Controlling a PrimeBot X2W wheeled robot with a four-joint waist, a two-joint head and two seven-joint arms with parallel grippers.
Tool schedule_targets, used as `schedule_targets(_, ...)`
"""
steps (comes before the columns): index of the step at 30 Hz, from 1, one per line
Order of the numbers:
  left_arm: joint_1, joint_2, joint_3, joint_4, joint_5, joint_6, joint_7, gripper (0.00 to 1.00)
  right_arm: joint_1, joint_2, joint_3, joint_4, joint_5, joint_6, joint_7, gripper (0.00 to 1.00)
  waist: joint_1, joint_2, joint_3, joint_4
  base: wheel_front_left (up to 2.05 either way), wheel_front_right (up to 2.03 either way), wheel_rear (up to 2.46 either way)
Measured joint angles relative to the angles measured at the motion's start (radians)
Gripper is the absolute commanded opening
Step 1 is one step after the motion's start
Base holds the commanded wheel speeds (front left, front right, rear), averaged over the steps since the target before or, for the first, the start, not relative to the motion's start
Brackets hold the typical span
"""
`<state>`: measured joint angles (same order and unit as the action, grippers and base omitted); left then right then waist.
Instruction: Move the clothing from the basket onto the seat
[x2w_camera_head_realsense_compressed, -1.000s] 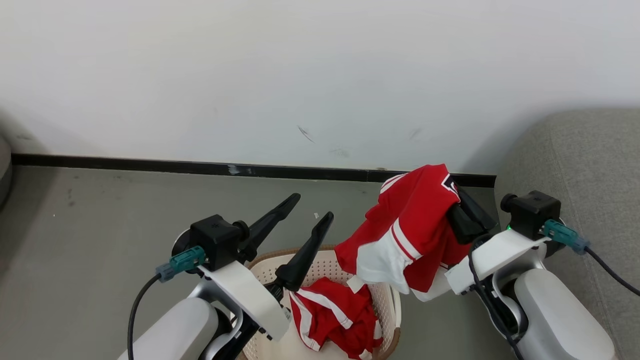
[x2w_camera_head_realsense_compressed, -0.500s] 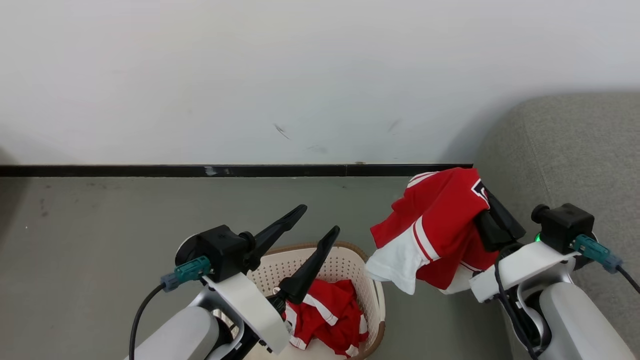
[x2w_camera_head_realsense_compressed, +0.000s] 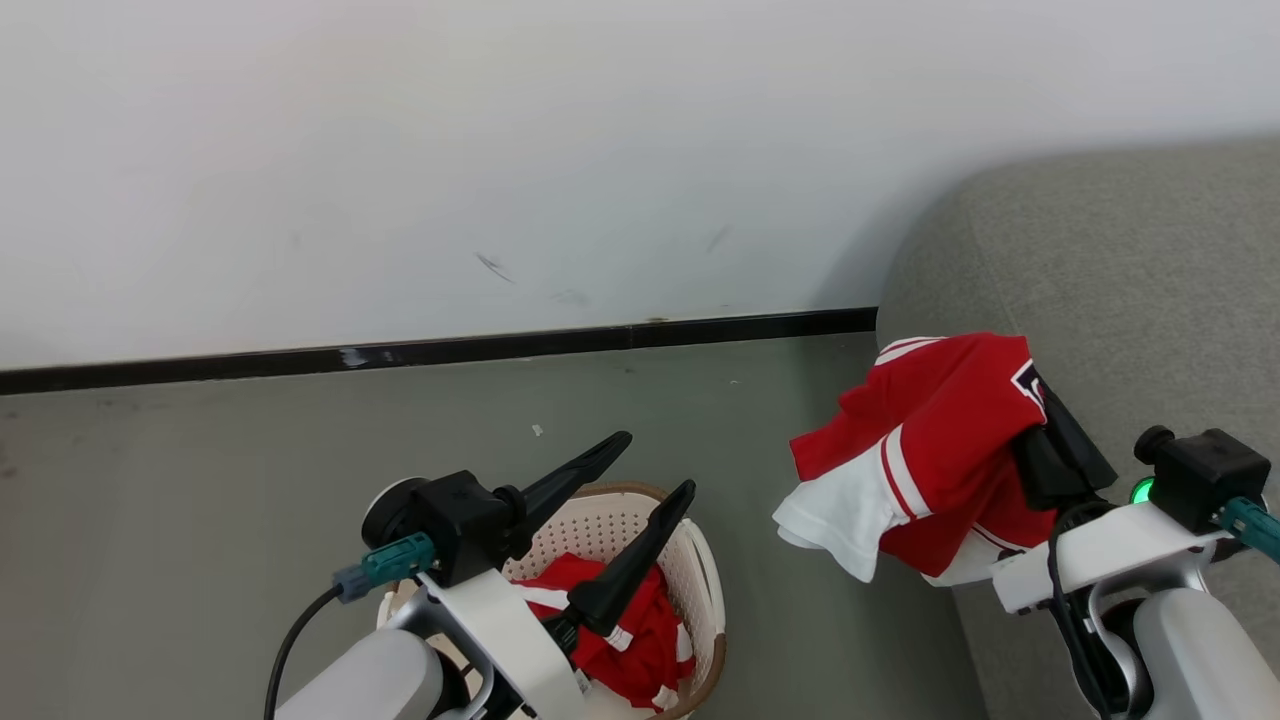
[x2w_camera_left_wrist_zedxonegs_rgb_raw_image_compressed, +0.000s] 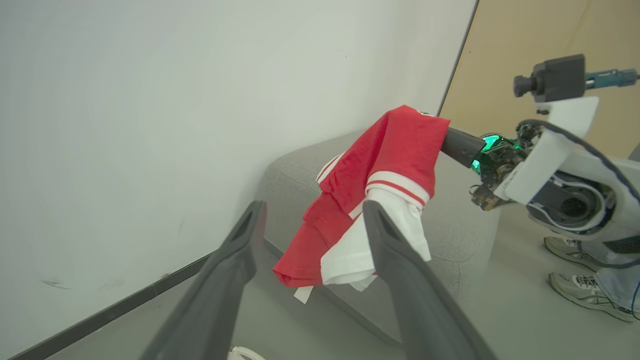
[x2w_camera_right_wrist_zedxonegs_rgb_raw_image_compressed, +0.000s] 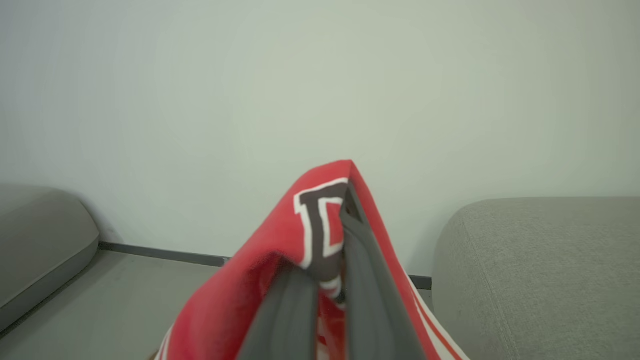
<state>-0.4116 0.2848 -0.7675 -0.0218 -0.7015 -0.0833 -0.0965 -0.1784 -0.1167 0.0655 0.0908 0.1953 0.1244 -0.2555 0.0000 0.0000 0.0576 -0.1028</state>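
Red garment (x2w_camera_head_realsense_compressed: 930, 450) hung at 3 o'clock by the edge of the seat (x2w_camera_head_realsense_compressed: 1100, 260), clenched in the right gripper (x2w_camera_right_wrist_zedxonegs_rgb_raw_image_compressed: 330, 280), whose fingertips it hid. Other clothing (x2w_camera_head_realsense_compressed: 640, 640) lay in the basket (x2w_camera_head_realsense_compressed: 700, 560) at 6 o'clock, partly masked by the released, empty left gripper (x2w_camera_head_realsense_compressed: 655, 465). The basket was cut off below.

The garment (x2w_camera_head_realsense_compressed: 940, 440) on the right is showing bright red, white stripe trim, a white panel and a black letter. The perforated basket (x2w_camera_head_realsense_compressed: 610, 522) is showing cream, brown-rimmed; the seat (x2w_camera_head_realsense_compressed: 1100, 260) is looking light grey.
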Motion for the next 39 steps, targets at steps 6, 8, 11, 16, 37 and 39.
schedule_targets(6, 0.007, 0.004, -0.006, -0.009, 0.004, -0.002, 0.0, 1.0, 0.028, 0.002, -0.029, -0.035, -0.005, 0.0, 0.0, 0.0, 0.0, 0.0, 0.004, -0.035, 0.0, 0.0, 0.0)
schedule_targets(8, 0.007, 0.008, -0.006, -0.011, 0.009, -0.003, 0.0, 1.0, 0.037, 0.005, -0.037, -0.049, -0.008, 0.0, 0.0, 0.0, 0.0, 0.0, 0.006, -0.05, 0.0, 0.0, 0.0)
schedule_targets(11, 0.007, 0.012, -0.006, -0.017, 0.009, -0.003, 0.0, 1.0, 0.049, 0.01, -0.047, -0.067, -0.011, 0.0, 0.0, 0.0, 0.0, 0.0001, 0.009, -0.07, 0.0, 0.0, 0.0)
schedule_targets(16, 0.009, 0.025, -0.006, -0.033, 0.018, -0.003, 0.0, 1.0, 0.07, 0.016, -0.051, -0.091, -0.011, 0.0, 0.0, 0.0, 0.0, 0.0, 0.015, -0.103, 0.0, 0.0, 0.0)
schedule_targets(37, 0.032, 0.072, -0.014, -0.071, 0.062, 0.003, 0.0, 1.0, 0.092, 0.026, -0.035, -0.149, -0.012, 0.0, 0.0, 0.0, 0.0, 0.0, 0.051, -0.209, 0.0, 0.0, 0.0)
schedule_targets(39, 0.036, 0.074, -0.014, -0.074, 0.062, 0.01, 0.0, 1.0, 0.091, 0.027, -0.03, -0.155, -0.012, 0.0, 0.0, 0.0, 0.0, 0.0001, 0.055, -0.215, 0.0, 0.0, 0.0)
